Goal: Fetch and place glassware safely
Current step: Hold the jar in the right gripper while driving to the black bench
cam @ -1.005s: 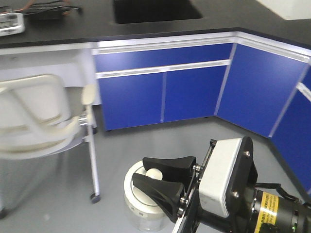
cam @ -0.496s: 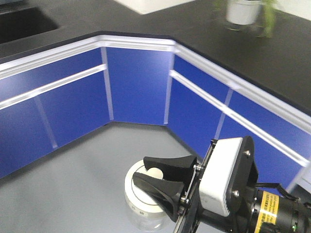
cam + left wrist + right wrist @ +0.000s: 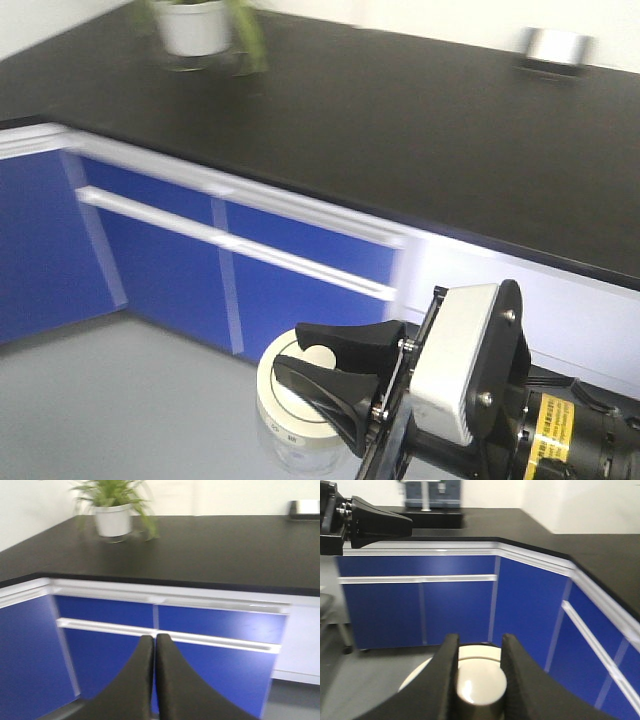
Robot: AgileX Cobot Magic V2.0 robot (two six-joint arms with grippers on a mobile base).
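Observation:
The glassware is a squat clear glass jar (image 3: 285, 418) with a round cream-white lid and a central knob. It hangs above the grey floor. My right gripper (image 3: 300, 352) is shut on the lid's knob. In the right wrist view the two black fingers of the right gripper (image 3: 479, 642) clamp the knob, with the lid (image 3: 479, 682) between and below them. My left gripper (image 3: 154, 639) is shut and empty, with its jaws pressed together. It points at the blue cabinet fronts. The left arm also shows at the top left of the right wrist view (image 3: 370, 522).
A long black countertop (image 3: 400, 130) runs over blue cabinets (image 3: 170, 270) with white rails. A potted plant (image 3: 195, 25) stands at its far left and a metal object (image 3: 555, 45) at the back right. The grey floor (image 3: 100, 400) lies below.
The whole view has swung to the right, from a chair and sink, past the cabinet corner, to the counter with the plant. My right gripper holds the jar the same way throughout.

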